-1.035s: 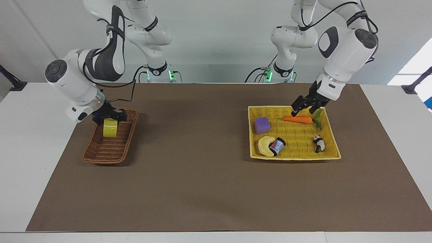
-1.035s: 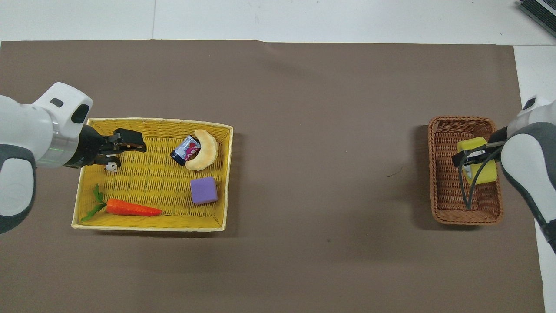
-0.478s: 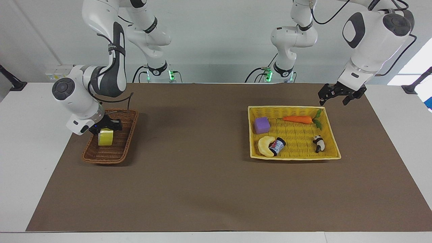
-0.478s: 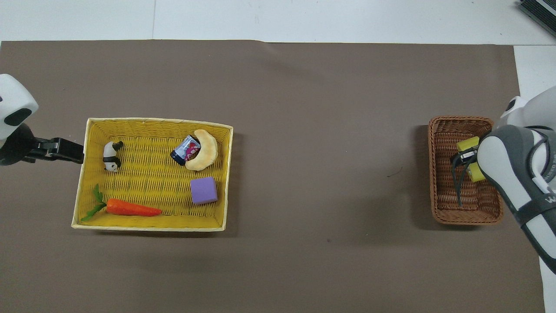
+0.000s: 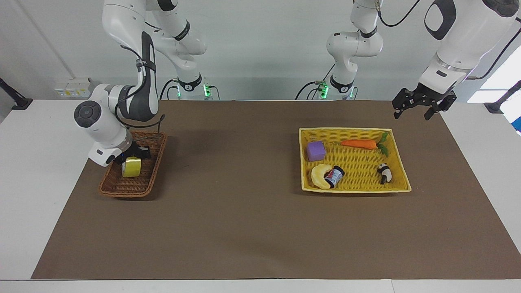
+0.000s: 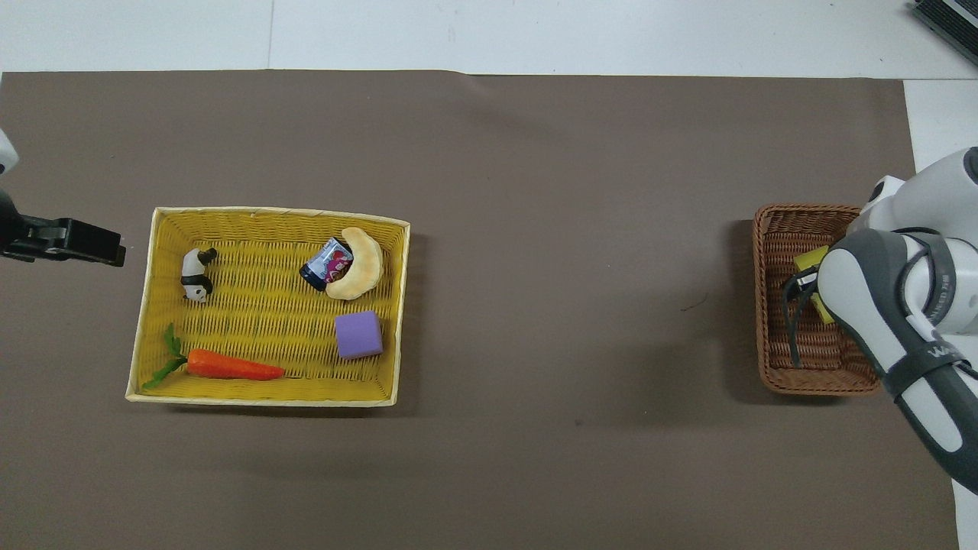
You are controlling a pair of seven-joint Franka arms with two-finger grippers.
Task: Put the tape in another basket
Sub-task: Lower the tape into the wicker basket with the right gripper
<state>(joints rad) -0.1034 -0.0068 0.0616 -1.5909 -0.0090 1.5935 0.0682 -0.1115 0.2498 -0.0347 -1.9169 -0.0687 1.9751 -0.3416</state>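
The yellow tape roll point(image 5: 131, 167) is down inside the dark brown wicker basket point(image 5: 122, 188) at the right arm's end of the table. My right gripper point(image 5: 133, 159) is shut on the tape from above. In the overhead view the right arm covers much of the tape point(image 6: 808, 260) and part of the basket point(image 6: 773, 321). My left gripper point(image 5: 412, 115) is open and empty, held up over the brown mat beside the yellow tray point(image 5: 354, 130), toward the left arm's end; it also shows in the overhead view point(image 6: 111, 250).
The yellow tray point(image 6: 267, 213) holds a purple cube point(image 5: 316, 151), a carrot point(image 5: 360, 143), a panda toy point(image 5: 384, 172), a pale banana toy point(image 5: 319, 176) and a small can point(image 5: 334, 176). A brown mat point(image 5: 244, 203) covers the table.
My right gripper lowered the tape deeper into the brown basket. My left gripper rose from above the yellow tray and moved away toward the left arm's end of the table.
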